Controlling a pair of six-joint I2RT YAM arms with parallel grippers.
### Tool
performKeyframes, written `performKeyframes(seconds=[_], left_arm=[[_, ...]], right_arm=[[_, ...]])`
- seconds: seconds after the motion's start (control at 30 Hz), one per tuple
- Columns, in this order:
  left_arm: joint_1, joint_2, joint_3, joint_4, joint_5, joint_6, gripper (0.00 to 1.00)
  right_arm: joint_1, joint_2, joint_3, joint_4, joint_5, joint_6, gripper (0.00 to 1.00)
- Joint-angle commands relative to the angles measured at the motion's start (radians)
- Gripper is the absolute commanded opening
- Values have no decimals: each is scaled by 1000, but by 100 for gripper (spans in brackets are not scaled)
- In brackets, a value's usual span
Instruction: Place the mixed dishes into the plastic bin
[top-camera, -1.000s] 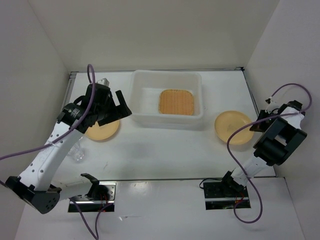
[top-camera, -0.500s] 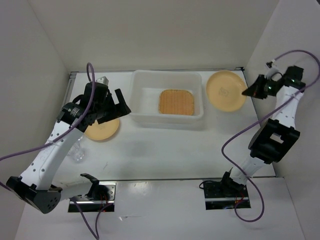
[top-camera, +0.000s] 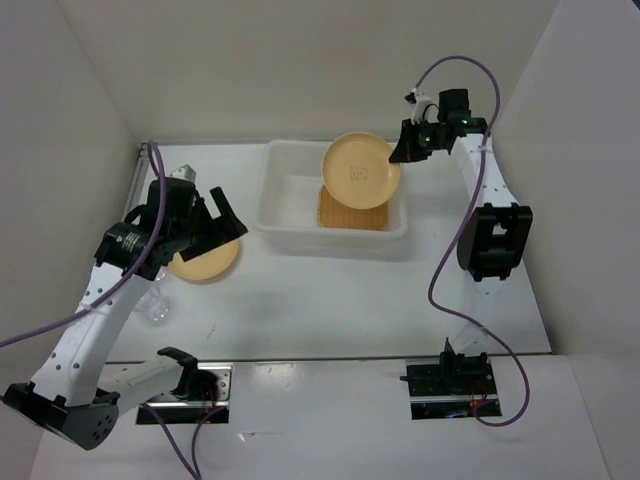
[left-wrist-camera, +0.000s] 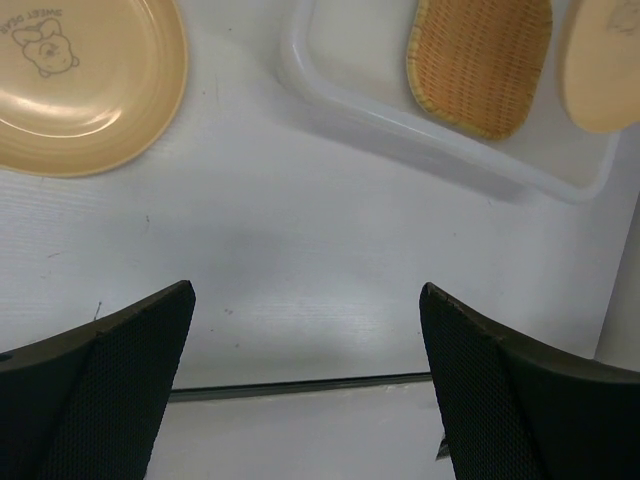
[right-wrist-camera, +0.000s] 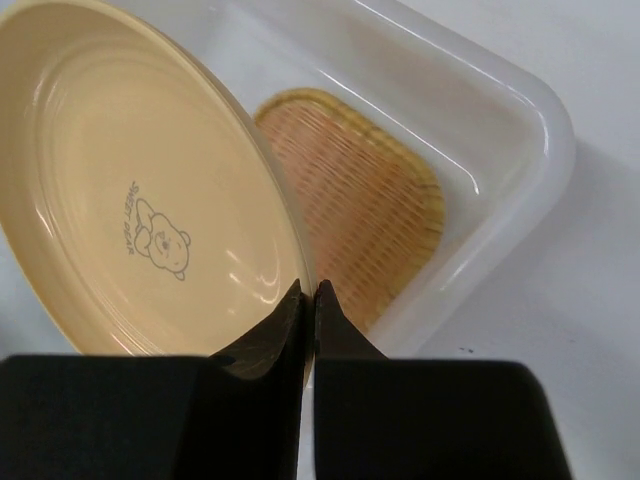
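White table, bin, tan plate, cup

This is a robotics lab test cell, not a lived-in room. The plastic bin sits on a bare white worktop. Plain white panels box it in behind the bin and on both sides. Nearer than the bin, the left arm and right arm rise from black base mounts bolted along the worktop's edge. Loose purple cables trail from them.
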Motion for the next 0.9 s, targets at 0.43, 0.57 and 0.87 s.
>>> performKeyframes(seconds=[0.43, 0.57, 0.87], left_arm=[[19, -117, -46, -69, 3, -98, 100], [19, -108, -46, -50, 3, -98, 100], [19, -108, -78, -7, 12, -98, 100]], right_arm=[[190, 174, 102, 70, 389, -30, 0], [200, 174, 68, 89, 469, -21, 0], [220, 140, 57, 144, 720, -21, 0]])
